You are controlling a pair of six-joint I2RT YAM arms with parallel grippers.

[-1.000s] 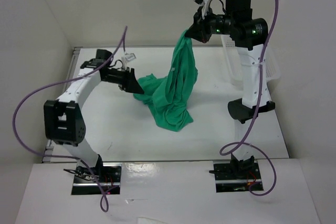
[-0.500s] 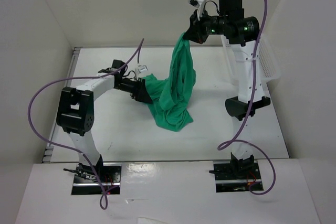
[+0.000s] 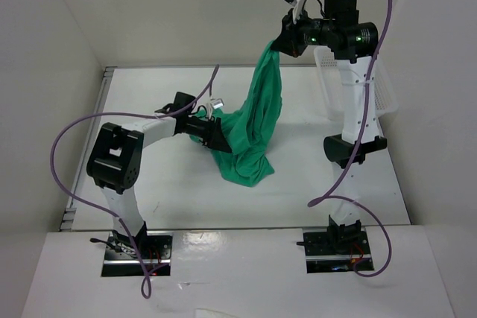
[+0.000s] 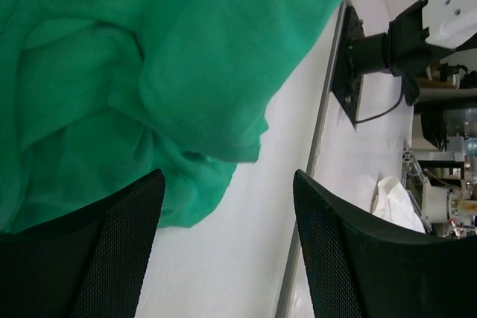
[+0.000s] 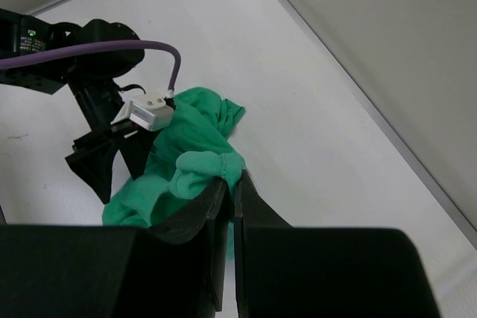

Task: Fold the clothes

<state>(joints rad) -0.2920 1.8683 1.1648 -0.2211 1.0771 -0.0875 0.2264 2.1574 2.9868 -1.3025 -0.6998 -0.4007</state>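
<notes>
We held the green T-shirt by one bunch, pinched tight in our right fingers, high at one o'clock. Its lower folds lay heaped on the surface. Our left fingers stood wide apart, gripping nothing, at the heap's nine o'clock side.

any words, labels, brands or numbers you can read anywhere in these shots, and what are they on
No text reads clearly in any view.
Plain emerald-green T-shirt: no print or tag showing.
Small white block on the left arm, with the purple cable plugged in: no readable text.
White plastic mesh basket: no markings visible.
</notes>
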